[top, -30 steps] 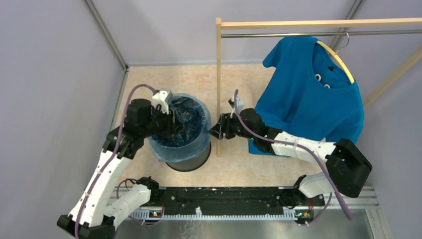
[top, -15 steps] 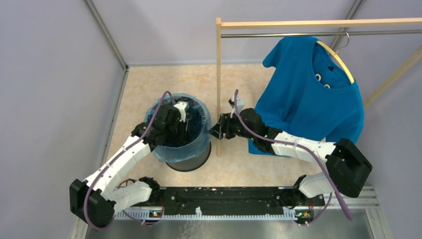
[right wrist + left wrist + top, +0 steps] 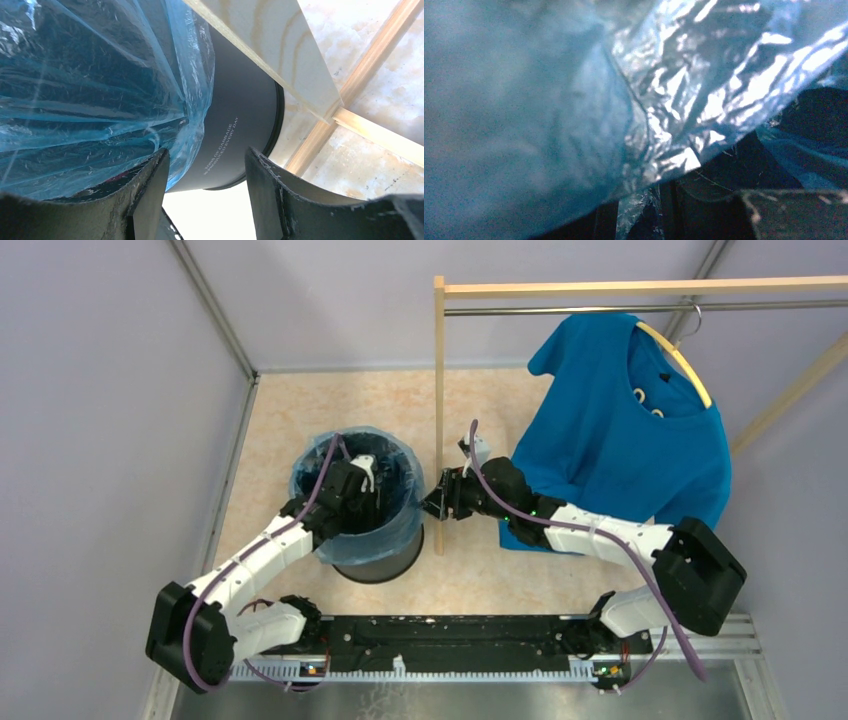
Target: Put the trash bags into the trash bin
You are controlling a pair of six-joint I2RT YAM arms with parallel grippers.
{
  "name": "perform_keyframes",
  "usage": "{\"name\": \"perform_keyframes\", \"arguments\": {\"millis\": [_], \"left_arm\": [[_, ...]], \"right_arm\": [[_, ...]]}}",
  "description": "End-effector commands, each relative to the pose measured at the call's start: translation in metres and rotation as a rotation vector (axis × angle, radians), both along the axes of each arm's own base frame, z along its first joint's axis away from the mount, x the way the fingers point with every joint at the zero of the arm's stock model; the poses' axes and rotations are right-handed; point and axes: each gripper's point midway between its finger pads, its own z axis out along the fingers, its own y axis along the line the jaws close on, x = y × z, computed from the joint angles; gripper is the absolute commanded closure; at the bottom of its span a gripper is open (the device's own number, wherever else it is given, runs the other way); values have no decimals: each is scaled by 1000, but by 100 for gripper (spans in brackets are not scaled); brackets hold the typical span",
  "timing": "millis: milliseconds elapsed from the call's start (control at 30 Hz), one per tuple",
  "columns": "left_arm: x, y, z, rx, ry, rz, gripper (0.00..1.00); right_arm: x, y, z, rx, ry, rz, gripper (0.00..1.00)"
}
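Note:
The black trash bin (image 3: 378,568) stands on the floor mid-left. The translucent light-blue trash bag (image 3: 392,532) lines it and hangs over its rim. My left gripper (image 3: 367,483) reaches down inside the bin's mouth. In the left wrist view crinkled bag film (image 3: 674,75) fills the frame and hides the jaws. My right gripper (image 3: 436,502) is open and empty just right of the bin, beside the post. In the right wrist view its fingers (image 3: 150,195) frame the bin's wall (image 3: 240,125) and the hanging bag (image 3: 90,100).
A wooden clothes rack post (image 3: 439,390) stands right beside the bin and shows in the right wrist view (image 3: 270,50). An opaque blue T-shirt (image 3: 630,430) hangs from the rack at the right. Grey walls close in on the left and back.
My left arm has moved from over the bin's mouth down into the bin. The right arm has not moved.

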Motion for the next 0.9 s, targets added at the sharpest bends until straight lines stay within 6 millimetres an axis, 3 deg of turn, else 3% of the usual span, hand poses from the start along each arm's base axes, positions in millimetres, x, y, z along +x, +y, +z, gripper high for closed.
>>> {"name": "perform_keyframes", "arguments": {"millis": [0, 100, 200, 400, 667, 867], "left_arm": [[18, 0, -12, 4, -50, 66, 61], [19, 6, -13, 29, -42, 90, 59], [20, 8, 1, 33, -58, 99, 56], [19, 2, 60, -27, -130, 59, 33], [-2, -2, 111, -121, -213, -26, 18], [-17, -11, 178, -230, -403, -160, 8]], "right_arm": [[10, 16, 36, 92, -62, 12, 42], [11, 19, 36, 90, -59, 16, 42], [11, 21, 38, 95, -58, 22, 42], [12, 16, 38, 73, -74, 15, 40], [8, -10, 46, -25, -138, -14, 34], [5, -27, 33, -162, -184, 16, 23]]}}
